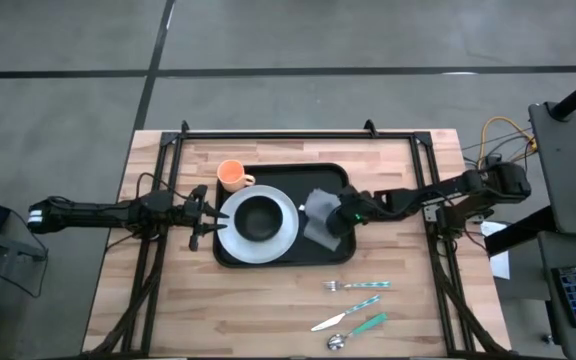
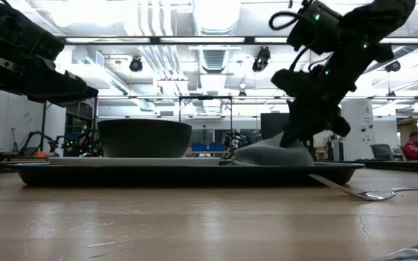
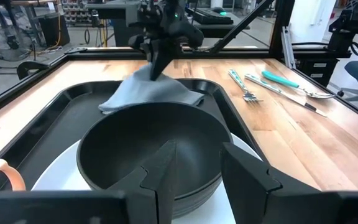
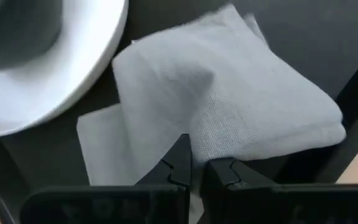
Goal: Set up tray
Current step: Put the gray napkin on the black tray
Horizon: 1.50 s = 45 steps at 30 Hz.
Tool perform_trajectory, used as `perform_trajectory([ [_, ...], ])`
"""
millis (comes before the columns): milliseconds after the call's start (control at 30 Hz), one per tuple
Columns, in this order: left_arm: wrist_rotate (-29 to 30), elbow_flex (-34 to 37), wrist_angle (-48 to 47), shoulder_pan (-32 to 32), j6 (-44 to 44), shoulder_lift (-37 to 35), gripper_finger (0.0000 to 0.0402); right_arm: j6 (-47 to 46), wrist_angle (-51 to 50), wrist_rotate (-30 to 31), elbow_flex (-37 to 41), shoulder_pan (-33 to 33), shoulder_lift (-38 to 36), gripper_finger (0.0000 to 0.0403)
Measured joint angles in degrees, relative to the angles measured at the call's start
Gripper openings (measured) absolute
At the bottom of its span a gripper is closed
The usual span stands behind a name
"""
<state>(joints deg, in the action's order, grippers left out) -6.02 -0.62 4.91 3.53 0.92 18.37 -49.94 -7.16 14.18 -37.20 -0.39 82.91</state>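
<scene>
The black tray (image 1: 323,180) lies mid-table. On it stands a white plate (image 1: 230,235) with a black bowl (image 1: 258,217), and to the right of the plate lies a folded grey napkin (image 1: 318,218). My right gripper (image 4: 194,171) is over the tray's right part, shut on the napkin (image 4: 229,106). My left gripper (image 3: 201,180) stands open at the tray's left edge, level, facing the bowl (image 3: 148,143), with nothing between its fingers. An orange cup (image 1: 231,177) stands in the tray's far left corner. My right gripper pinches a raised fold of the napkin (image 4: 197,146) between its two fingertips. The fingers slant down from the table's right side. The napkin rises to a peak at the fingers (image 2: 296,134), and its lower part (image 2: 267,156) lies on the tray, slack, in several layers.
A fork (image 1: 353,286), a knife (image 1: 340,317) and a spoon (image 1: 358,330) with teal handles lie on the wood near the front edge, right of centre. Black frame rails run along the table's far, left and right sides.
</scene>
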Motion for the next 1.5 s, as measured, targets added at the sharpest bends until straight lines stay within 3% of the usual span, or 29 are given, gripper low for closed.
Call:
perform_trajectory([
  [133, -0.01, 0.0, 0.0, 0.0, 0.01, -0.02, 0.0105, 0.2, -0.17, 0.34, -0.18, -1.0, -0.32, 0.0008],
  [333, -0.02, 0.02, 0.0, 0.0, -0.01, 0.0, 0.0105, 3.57, 0.0, -6.14, -0.29, -1.11, -0.32, 0.0014],
  [733, -0.02, 0.02, 0.0, 0.0, 0.01, 0.0, 0.0105, 6.68, -0.77, -6.76, -3.08, -1.18, -0.32, 0.0086],
  [1100, -0.02, 0.0, 0.0, 0.0, -0.01, 0.0, 0.0105, 2.59, -25.66, -8.07, -9.86, -1.11, -0.32, 0.0124],
  [1267, -0.02, 0.0, 0.0, -0.01, 0.01, 0.0, 0.0105, 1.08, -30.18, -11.66, -12.91, -0.84, -0.32, 0.0124],
  [1367, -0.02, 0.0, 0.0, -0.02, -0.01, 0.0, 0.0105, 2.62, -29.11, -10.56, -15.37, 0.1, -0.32, 0.012],
  [1500, -0.02, 0.0, 0.0, 0.0, -0.01, 0.0, 0.0105, 11.66, -23.33, -5.84, -17.64, 2.02, -0.33, 0.0116],
])
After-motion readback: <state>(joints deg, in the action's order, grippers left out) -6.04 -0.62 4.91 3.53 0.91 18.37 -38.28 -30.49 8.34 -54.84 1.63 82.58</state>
